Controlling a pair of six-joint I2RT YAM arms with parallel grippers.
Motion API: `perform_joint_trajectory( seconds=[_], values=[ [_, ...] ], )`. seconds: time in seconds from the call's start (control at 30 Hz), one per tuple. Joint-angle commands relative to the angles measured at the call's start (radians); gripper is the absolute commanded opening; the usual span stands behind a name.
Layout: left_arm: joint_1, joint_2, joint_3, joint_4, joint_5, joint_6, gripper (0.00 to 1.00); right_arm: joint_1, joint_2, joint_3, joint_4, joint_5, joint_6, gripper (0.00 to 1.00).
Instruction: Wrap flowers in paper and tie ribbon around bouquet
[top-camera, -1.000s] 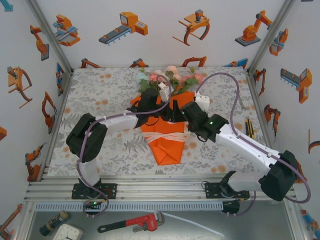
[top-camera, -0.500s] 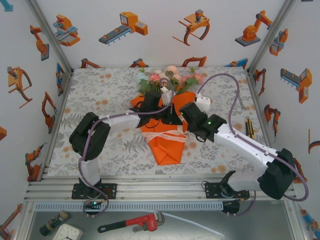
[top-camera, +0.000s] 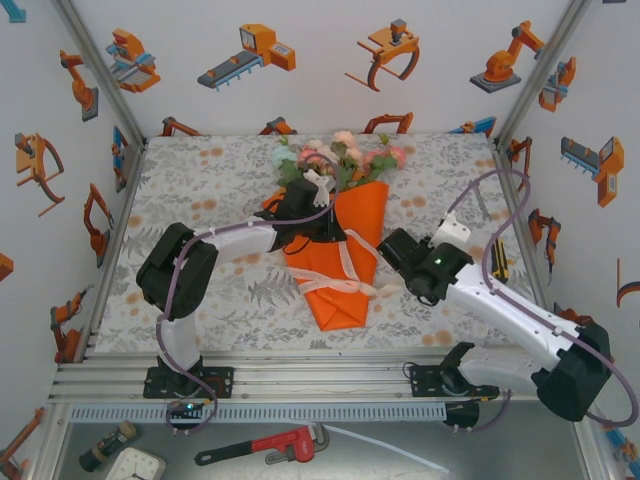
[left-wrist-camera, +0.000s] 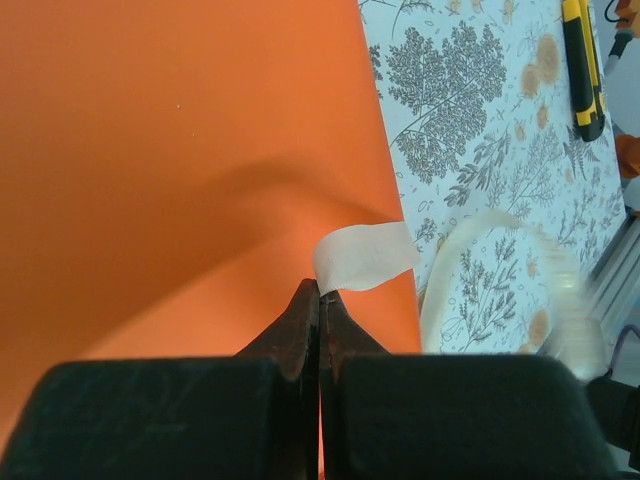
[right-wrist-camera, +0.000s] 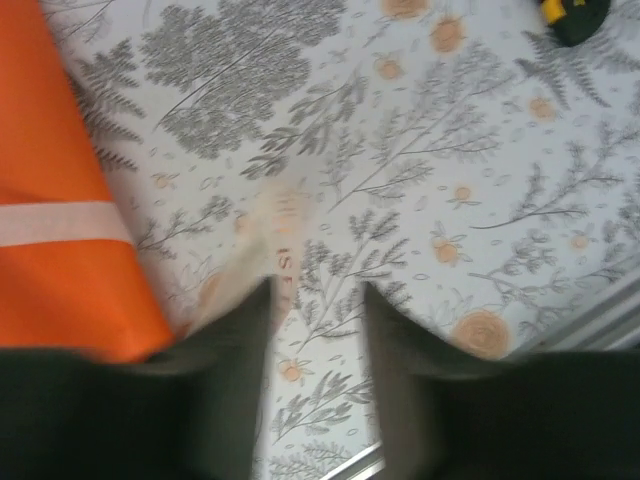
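Note:
The bouquet (top-camera: 345, 250) lies mid-table: a cone of orange paper (top-camera: 360, 215) with pink, peach and mint flowers (top-camera: 335, 160) at its far end. Cream ribbon (top-camera: 350, 268) crosses the cone in loose bands. My left gripper (top-camera: 335, 235) rests over the cone's left side. In the left wrist view that gripper (left-wrist-camera: 320, 292) is shut on a ribbon (left-wrist-camera: 365, 255) end above the paper (left-wrist-camera: 180, 150). My right gripper (top-camera: 385, 245) sits just right of the cone, apart from it. Seen from its wrist, the right gripper (right-wrist-camera: 318, 300) is open over the cloth, with blurred ribbon (right-wrist-camera: 270, 225) beside its left finger.
A yellow utility knife (top-camera: 499, 258) lies at the table's right edge, also seen as the knife (left-wrist-camera: 582, 60). The floral cloth (top-camera: 200, 190) covers the table. A red wrench (top-camera: 270, 445) and small tools lie below the front rail. Printed walls enclose three sides.
My right gripper has opened, let go and drawn back to the right off the bouquet. My left gripper closed on the ribbon and stays by the cone.

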Motion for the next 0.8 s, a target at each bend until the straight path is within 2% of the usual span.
perform_joint_trajectory(
  seconds=[0.0,0.07,0.1,0.17,0.2,0.23,0.3,0.33,0.5,0.6,0.67,0.7,0.77],
  values=[
    [-0.006,-0.025,0.013,-0.002,0.004,0.036,0.0,-0.004,0.012,-0.008,0.212,-0.068,-0.261,0.67],
    [-0.007,-0.027,0.01,-0.002,0.002,0.037,0.0,-0.04,0.032,0.019,0.214,-0.091,-0.338,0.72],
    [-0.008,-0.029,0.009,0.002,0.006,0.037,0.0,-0.077,0.048,0.028,0.234,-0.145,-0.389,0.74],
    [-0.009,-0.034,0.006,0.015,0.024,0.038,0.0,-0.171,0.078,0.014,0.312,-0.335,-0.5,0.74],
    [-0.01,-0.037,0.005,0.026,0.035,0.041,0.07,-0.228,0.1,-0.01,0.343,-0.418,-0.512,0.74],
    [-0.009,-0.043,0.001,0.038,0.051,0.043,0.19,-0.278,0.115,-0.037,0.368,-0.467,-0.516,0.74],
    [-0.009,-0.06,-0.003,0.043,0.056,0.048,0.36,-0.347,0.138,-0.077,0.372,-0.473,-0.514,0.73],
    [-0.009,-0.074,-0.007,0.039,0.048,0.051,0.39,-0.368,0.146,-0.09,0.356,-0.469,-0.499,0.72],
    [-0.01,-0.146,-0.032,0.013,0.01,0.09,0.52,-0.377,0.182,-0.174,0.374,-0.484,-0.444,0.72],
    [-0.008,-0.21,-0.068,0.001,-0.033,0.103,0.53,-0.378,0.229,-0.208,0.393,-0.46,-0.418,0.72],
    [-0.006,-0.263,-0.097,-0.043,-0.111,0.102,0.53,-0.378,0.248,-0.215,0.416,-0.47,-0.423,0.71],
    [-0.001,-0.293,-0.11,-0.093,-0.189,0.082,0.53,-0.378,0.253,-0.216,0.428,-0.475,-0.423,0.66],
    [0.012,-0.346,-0.144,-0.188,-0.342,0.015,0.52,-0.378,0.252,-0.214,0.451,-0.477,-0.427,0.45]
  ],
)
